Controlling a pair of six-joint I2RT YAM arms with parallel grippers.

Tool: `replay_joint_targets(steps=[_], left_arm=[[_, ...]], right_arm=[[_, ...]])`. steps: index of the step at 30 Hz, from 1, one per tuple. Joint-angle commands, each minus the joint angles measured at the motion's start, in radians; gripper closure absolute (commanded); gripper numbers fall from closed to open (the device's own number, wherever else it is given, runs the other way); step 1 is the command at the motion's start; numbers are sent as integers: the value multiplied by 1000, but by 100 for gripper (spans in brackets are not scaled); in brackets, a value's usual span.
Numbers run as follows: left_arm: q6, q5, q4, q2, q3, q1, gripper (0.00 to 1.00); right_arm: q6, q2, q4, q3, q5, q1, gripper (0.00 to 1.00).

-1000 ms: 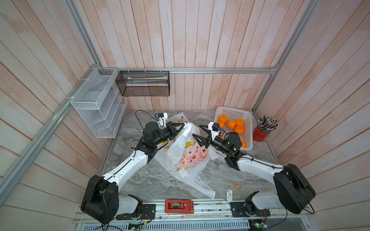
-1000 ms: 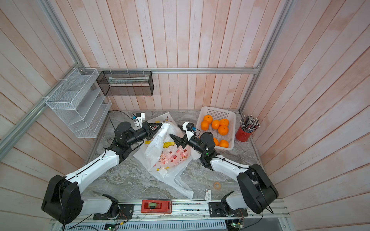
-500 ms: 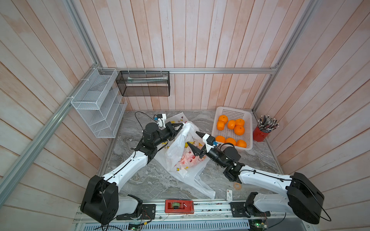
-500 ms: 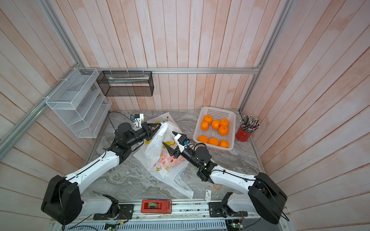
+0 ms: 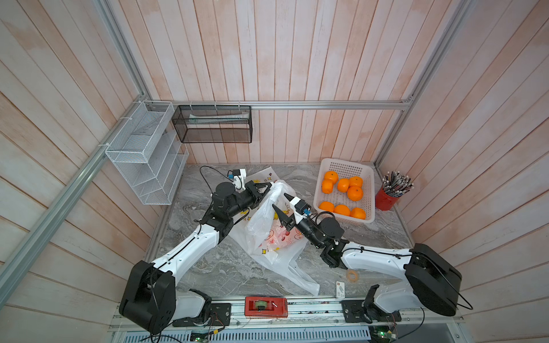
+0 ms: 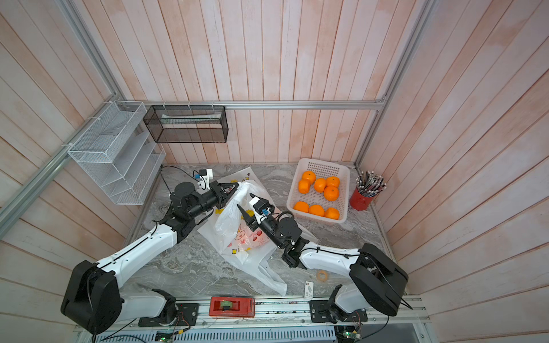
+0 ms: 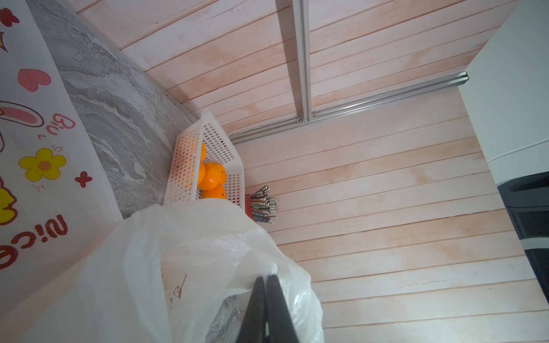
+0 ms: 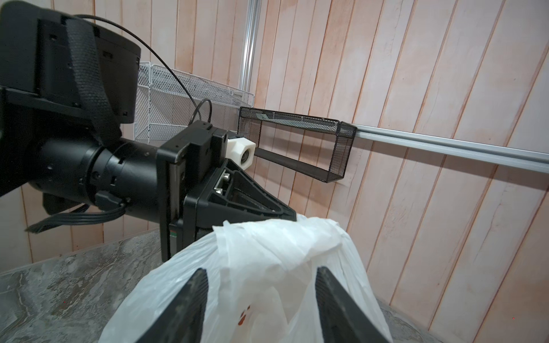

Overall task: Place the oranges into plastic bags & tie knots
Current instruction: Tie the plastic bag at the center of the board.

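Note:
A translucent white plastic bag (image 5: 264,225) (image 6: 231,228) with cartoon prints stands crumpled mid-table. My left gripper (image 5: 269,190) (image 7: 266,277) is shut on its top edge and holds it up. My right gripper (image 5: 280,200) (image 8: 261,271) is open, its fingers (image 8: 196,297) on either side of the bag's upper part (image 8: 282,246), apart from the film. Several oranges (image 5: 341,185) (image 6: 320,184) (image 7: 211,176) lie in the white perforated basket (image 5: 368,178). I cannot tell what the bag holds. No knots are in view.
More flat bags lie under and behind the held one (image 5: 297,276) (image 7: 44,148). A red pencil cup (image 5: 389,199) stands right of the basket. A white wire rack (image 5: 142,160) and a black mesh shelf (image 5: 212,124) hang on the walls. A tape ring (image 5: 352,276) lies front right.
My right gripper has swung from beside the basket leftward to the bag, and its jaws have narrowed around the bag's top. The left gripper has kept its hold without moving.

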Motion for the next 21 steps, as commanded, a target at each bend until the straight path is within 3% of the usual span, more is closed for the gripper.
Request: replay_joint_targets(steps=[1, 11, 14, 19, 21], left_arm=[[13, -11, -2, -18, -12, -4, 100], [31, -25, -17, -19, -9, -8, 100], [47, -35, -27, -22, -7, -8, 100], [148, -76, -89, -36, 25, 22, 100], [179, -89, -112, -44, 35, 47, 100]], right_arm=[[1, 25, 55, 30, 41, 9, 44], [-20, 70, 54, 59, 82, 21, 53], [-22, 63, 66, 46, 106, 21, 64], [-42, 21, 13, 25, 136, 24, 95], [-47, -1, -13, 6, 151, 24, 100]])
